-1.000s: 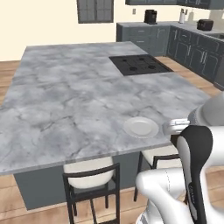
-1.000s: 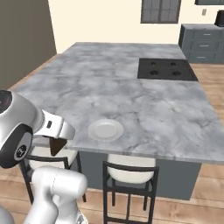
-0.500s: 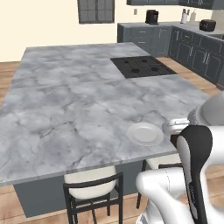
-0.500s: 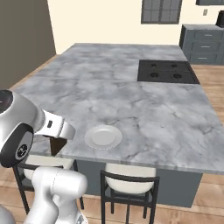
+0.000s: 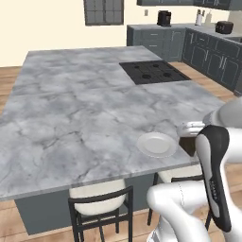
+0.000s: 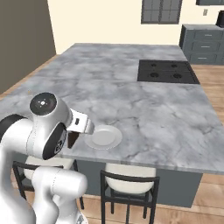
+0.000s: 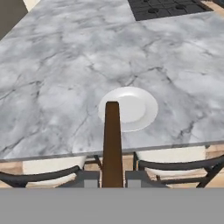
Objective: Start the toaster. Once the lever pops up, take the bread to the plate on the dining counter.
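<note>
My gripper (image 7: pixel 112 179) is shut on the bread (image 7: pixel 112 140), a dark brown slice seen edge-on and standing upright between the fingertips (image 7: pixel 87 178). The white plate (image 7: pixel 128 108) lies just past the bread on the dining counter (image 7: pixel 52 78), close to its near edge. In the left base view the bread (image 5: pixel 189 144) hangs under the hand, right of the plate (image 5: pixel 157 144) at the counter's edge. In the right base view the bread (image 6: pixel 72 141) is just left of the plate (image 6: pixel 103 136). A dark toaster (image 5: pixel 227 27) sits far off on the back right worktop.
A black cooktop (image 5: pixel 153 72) is set into the far side of the counter. Cushioned stools (image 5: pixel 99 201) (image 6: pixel 127 183) stand tucked under the near edge, below the plate. A tall black coffee machine (image 5: pixel 164 18) stands on the back worktop.
The whole scene has shifted, so the base has driven slightly towards the counter. The plate now lies closer to the held bread. The gripper stays shut on the slice.
</note>
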